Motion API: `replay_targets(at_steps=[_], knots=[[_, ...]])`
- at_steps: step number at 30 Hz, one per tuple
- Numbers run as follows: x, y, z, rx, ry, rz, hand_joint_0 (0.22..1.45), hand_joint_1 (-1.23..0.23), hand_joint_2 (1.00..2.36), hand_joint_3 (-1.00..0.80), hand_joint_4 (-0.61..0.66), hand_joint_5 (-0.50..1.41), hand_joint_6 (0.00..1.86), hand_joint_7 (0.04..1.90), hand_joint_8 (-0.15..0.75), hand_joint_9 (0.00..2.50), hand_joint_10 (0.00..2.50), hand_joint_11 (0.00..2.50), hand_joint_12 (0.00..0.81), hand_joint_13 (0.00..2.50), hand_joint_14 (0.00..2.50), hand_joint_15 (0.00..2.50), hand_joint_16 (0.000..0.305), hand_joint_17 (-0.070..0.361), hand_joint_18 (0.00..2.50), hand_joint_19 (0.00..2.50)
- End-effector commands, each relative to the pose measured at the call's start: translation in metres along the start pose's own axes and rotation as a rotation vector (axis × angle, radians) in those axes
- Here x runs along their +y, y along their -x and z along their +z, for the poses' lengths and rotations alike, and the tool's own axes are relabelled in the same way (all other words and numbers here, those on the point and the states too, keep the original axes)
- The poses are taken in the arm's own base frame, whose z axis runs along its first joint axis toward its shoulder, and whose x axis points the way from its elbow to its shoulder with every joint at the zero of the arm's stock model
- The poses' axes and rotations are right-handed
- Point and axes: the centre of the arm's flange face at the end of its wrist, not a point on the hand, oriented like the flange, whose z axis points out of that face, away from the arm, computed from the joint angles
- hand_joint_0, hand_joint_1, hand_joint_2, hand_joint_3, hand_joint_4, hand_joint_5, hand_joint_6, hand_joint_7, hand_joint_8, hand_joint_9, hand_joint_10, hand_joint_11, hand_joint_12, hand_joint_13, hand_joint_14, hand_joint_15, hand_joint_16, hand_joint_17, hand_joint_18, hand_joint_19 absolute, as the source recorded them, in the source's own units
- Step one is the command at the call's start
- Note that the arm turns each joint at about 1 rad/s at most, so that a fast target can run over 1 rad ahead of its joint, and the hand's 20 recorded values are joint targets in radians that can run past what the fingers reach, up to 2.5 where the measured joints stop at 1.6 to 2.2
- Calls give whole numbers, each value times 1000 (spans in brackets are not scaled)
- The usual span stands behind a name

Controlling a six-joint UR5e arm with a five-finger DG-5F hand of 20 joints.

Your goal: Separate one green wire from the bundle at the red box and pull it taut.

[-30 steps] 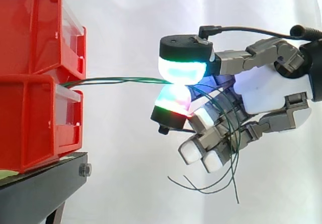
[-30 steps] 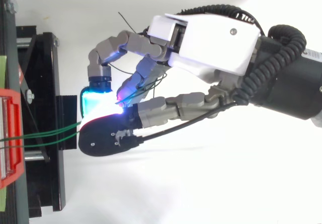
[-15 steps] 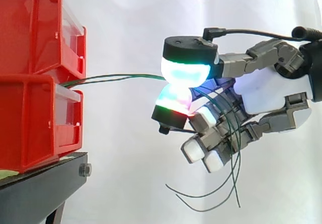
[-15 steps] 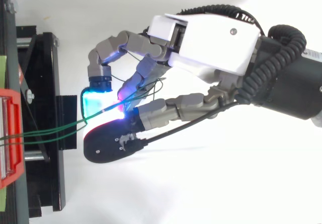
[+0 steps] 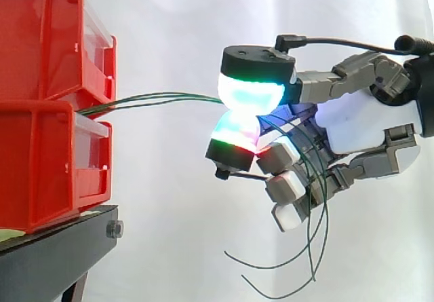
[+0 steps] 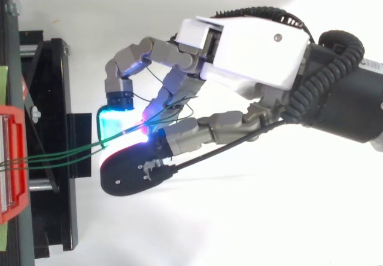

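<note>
Glowing fingers [image 5: 249, 95] of the hand [image 5: 359, 122] are pinched together on the green wires [image 5: 163, 99]. The wires run left, slightly bowed, into the gap between the stacked red bins [image 5: 41, 132] on the black stand [image 5: 54, 254]. Their loose ends dangle below the palm.

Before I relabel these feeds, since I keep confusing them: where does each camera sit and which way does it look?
Side view: beside the work, looking level across red bins on a black stand; the robot hand reaches in from the right.
Top view: above, looking down on the robot hand before the bins.
Shared: the green wires pinched in the robot hand.
</note>
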Motion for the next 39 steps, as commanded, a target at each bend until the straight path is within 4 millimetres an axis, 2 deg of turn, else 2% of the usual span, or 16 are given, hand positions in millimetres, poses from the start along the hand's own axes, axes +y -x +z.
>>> replay_targets(at_steps=[1,10,17,22,29,35,39], knots=[[0,-1,0,2,1,3,667,-725,1002,-480,164,-179,918,1182,335,1127,24,920,416,1151,28,886,57,129,835,637],[0,1,-1,6,-9,9,542,-634,1000,-500,217,-184,889,1119,340,1092,21,855,442,1081,26,785,62,140,804,650],[0,2,-1,5,-12,8,532,-646,1000,-500,217,-183,887,1104,349,1106,24,858,442,1079,24,784,63,142,798,649],[0,2,-1,5,-11,9,605,-589,1013,-359,195,-174,894,1148,342,1145,22,874,429,1094,27,791,60,136,794,660],[5,3,-2,7,-19,4,588,-584,1020,-205,197,-174,905,1182,348,1150,24,881,437,1092,26,800,61,138,803,661],[8,4,-4,7,-34,-3,560,-678,1012,-364,218,-180,903,1149,347,1137,23,875,440,1087,26,798,63,141,795,664],[8,4,-4,8,-33,-3,544,-612,1009,-407,213,-178,902,1134,347,1139,23,869,445,1093,26,794,64,143,803,655]])
